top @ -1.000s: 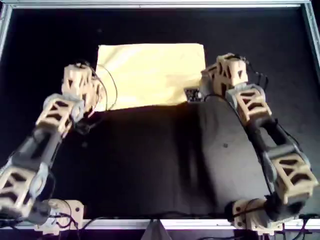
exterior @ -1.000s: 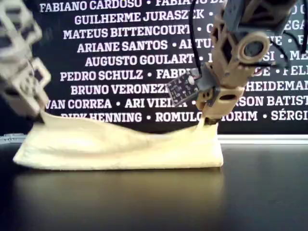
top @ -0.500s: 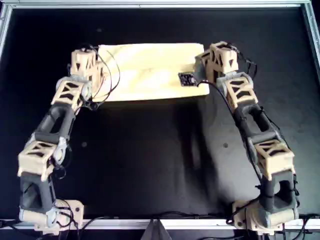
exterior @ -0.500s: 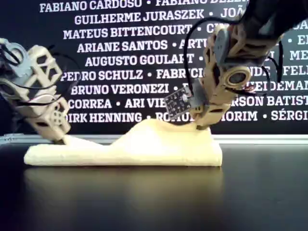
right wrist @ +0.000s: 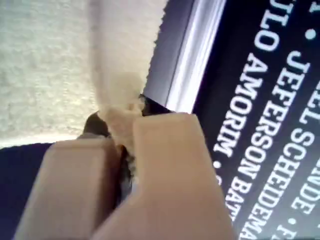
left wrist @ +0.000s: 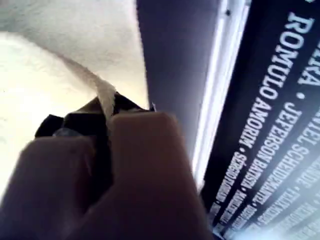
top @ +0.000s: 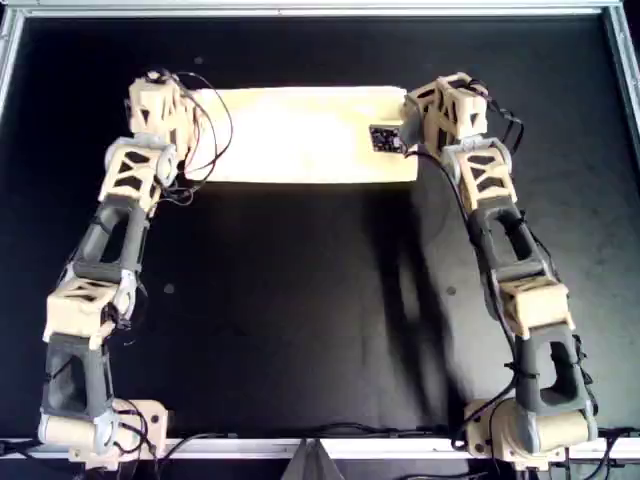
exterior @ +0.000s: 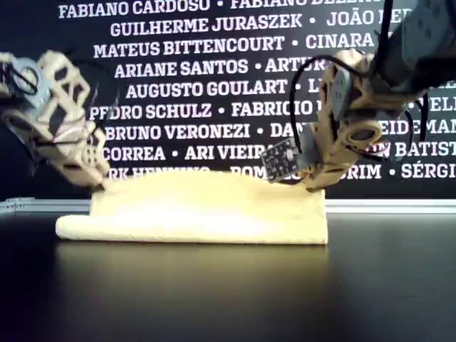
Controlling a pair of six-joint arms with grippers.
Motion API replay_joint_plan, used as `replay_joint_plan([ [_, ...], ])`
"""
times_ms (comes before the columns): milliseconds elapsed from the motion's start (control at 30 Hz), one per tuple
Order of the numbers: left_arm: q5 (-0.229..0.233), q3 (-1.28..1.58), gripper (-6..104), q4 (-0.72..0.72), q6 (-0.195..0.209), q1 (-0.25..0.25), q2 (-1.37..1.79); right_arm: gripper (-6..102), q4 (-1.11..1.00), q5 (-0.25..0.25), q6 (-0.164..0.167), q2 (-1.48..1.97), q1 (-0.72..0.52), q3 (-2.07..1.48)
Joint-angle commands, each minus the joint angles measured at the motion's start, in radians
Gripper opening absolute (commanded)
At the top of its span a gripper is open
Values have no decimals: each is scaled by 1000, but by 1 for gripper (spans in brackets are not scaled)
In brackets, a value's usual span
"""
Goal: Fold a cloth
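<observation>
My first claw (left wrist: 106, 131) is clenched on a thin edge of the cloth (left wrist: 60, 60). My second claw (right wrist: 125, 145) also pinches a fold of the cloth between its jaws. In the overhead view the cloth (top: 300, 135) lies as a long folded band at the far side of the black table (top: 300, 320), with one arm at each short end. Behind stands a dark banner (exterior: 199, 71) with white names.
</observation>
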State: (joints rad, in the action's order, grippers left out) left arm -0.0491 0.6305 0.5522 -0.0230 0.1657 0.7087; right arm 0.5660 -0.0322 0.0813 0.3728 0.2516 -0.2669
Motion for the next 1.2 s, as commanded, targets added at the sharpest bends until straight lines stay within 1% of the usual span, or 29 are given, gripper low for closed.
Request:
replay_joint_plan([
  [0, 6, -101, 0, -28, -5, -21, 26, 0, -32, 3, 5, -2, 8, 132],
  [167, 6, -156, 0, -29, -5, -21, -20, 1, -32, 3, 5, -58, 8, 184],
  [300, -8, -202, 1, -29, -5, -21, -58, 1, -32, 3, 5, -81, 8, 209],
  [400, -11, -227, 2, -29, -6, -23, -83, 4, -34, 3, -9, -89, 8, 221],
  [467, -11, -232, 8, -28, -6, -23, -92, 10, -34, 5, -11, -91, 6, 229],
  [500, -11, -232, 12, -28, -6, -23, -95, 14, -34, 6, -11, -91, 5, 229],
  [533, -8, -232, 18, -26, -6, -23, -95, 18, -34, 6, -11, -91, 5, 230],
  [567, 6, -230, 24, -26, -6, -23, -95, 23, -34, 6, -11, -91, 5, 230],
  [600, 8, -229, 31, -26, -6, -23, -95, 28, -34, 5, -11, -89, 5, 230],
  [633, 8, -229, 37, -26, -6, -23, -95, 33, -34, -9, 3, -89, 5, 230],
  [667, 8, -230, 42, -26, -5, -23, -95, 37, -34, 5, 3, -84, 8, 230],
  [700, 8, -230, 48, -26, -5, -23, -95, 42, -34, -8, 3, -74, 8, 230],
  [800, 8, -230, 58, -26, -5, -21, -95, 54, -34, -11, 3, -55, 11, 232],
  [900, 8, -219, 64, -25, -5, -21, -78, 62, -34, -11, -2, -55, 14, 259],
  [933, 8, -221, 65, -23, -5, -23, -78, 64, -34, -11, -8, -55, 9, 276],
  [967, 8, -229, 65, -23, -5, -23, -77, 66, -34, 2, -9, -55, 6, 290],
  [1000, 8, -229, 65, -21, -5, -25, -77, 68, -32, 3, -9, -55, 3, 305],
  [1067, 8, -216, 65, -9, -5, -29, -69, 69, -23, 3, 3, -55, -2, 334],
  [1167, 8, -212, 65, -6, -5, -29, -21, 69, -8, 3, 3, -44, -3, 376],
])
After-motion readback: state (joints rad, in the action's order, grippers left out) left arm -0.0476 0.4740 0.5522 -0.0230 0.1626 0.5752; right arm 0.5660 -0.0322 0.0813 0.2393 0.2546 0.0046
